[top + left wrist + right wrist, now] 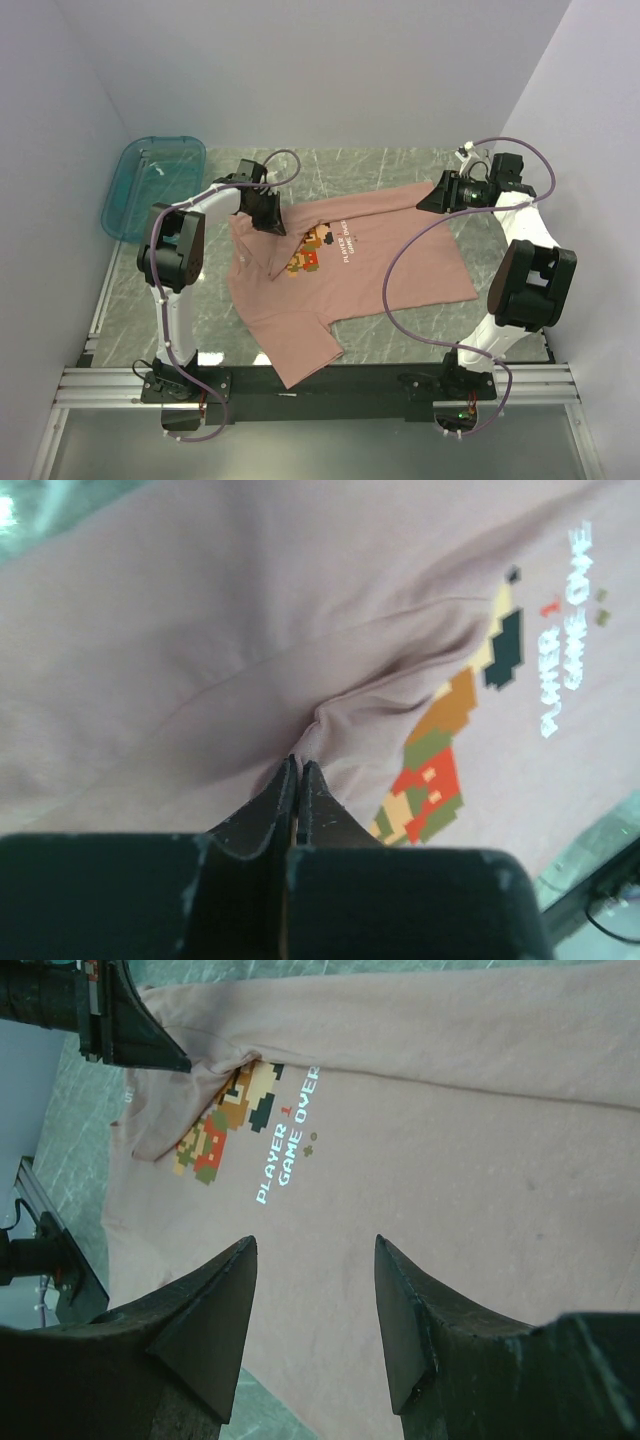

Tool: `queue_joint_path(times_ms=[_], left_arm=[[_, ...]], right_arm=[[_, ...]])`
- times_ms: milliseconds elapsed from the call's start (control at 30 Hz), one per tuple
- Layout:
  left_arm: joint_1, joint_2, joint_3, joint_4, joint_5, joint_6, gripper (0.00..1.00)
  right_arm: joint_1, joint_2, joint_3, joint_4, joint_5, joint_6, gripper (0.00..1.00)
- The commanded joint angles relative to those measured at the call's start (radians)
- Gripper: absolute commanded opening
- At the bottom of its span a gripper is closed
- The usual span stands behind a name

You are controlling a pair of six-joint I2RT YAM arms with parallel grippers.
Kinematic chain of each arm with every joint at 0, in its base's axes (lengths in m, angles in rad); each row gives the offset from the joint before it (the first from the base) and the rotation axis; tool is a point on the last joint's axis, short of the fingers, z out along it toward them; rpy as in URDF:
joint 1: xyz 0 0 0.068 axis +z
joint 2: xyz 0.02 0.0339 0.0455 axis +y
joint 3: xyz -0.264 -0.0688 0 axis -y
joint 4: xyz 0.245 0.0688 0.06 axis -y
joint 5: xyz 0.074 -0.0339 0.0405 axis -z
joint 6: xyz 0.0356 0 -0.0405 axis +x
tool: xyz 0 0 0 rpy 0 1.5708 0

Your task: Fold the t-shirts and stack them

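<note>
From above, the pink t-shirt (350, 275) lies spread across the middle of the green marbled tabletop (420, 335), chest print up, with one lower corner reaching the bottom edge of the tabletop. The left fingers (270, 222) sit on the shirt's upper left part, beside the print (308, 250). The right fingers (432, 200) are at the shirt's upper right edge. A teal tray (128, 210) lies in the upper left of the frame, apart from the shirt.

In the left wrist view, the left fingers (298, 772) are closed on a small raised pinch of pink cloth, and creases run out from that spot. The pixel figure (440, 760) and the white text (565, 630) lie to the right.

In the right wrist view, the right fingers (235, 1270) are spread open with nothing between them, and the shirt fills the frame behind them. They do not touch the cloth. The left fingers (165, 1058) show in the upper left, pinching the cloth beside the print.
</note>
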Motion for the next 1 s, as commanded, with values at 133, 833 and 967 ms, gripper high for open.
queue_joint_path(times_ms=[133, 833, 967], left_arm=[[-0.043, -0.102, -0.012, 0.013, 0.138, 0.001, 0.01], [-0.274, -0.127, 0.026, 0.038, 0.020, -0.089, 0.53], [-0.265, -0.253, -0.038, 0.054, -0.159, -0.071, 0.56]], right_arm=[[-0.010, -0.001, 0.011, 0.006, -0.025, 0.002, 0.57], [-0.020, -0.004, 0.011, 0.003, -0.031, 0.001, 0.57], [-0.020, 0.000, 0.016, -0.006, -0.022, -0.010, 0.57]])
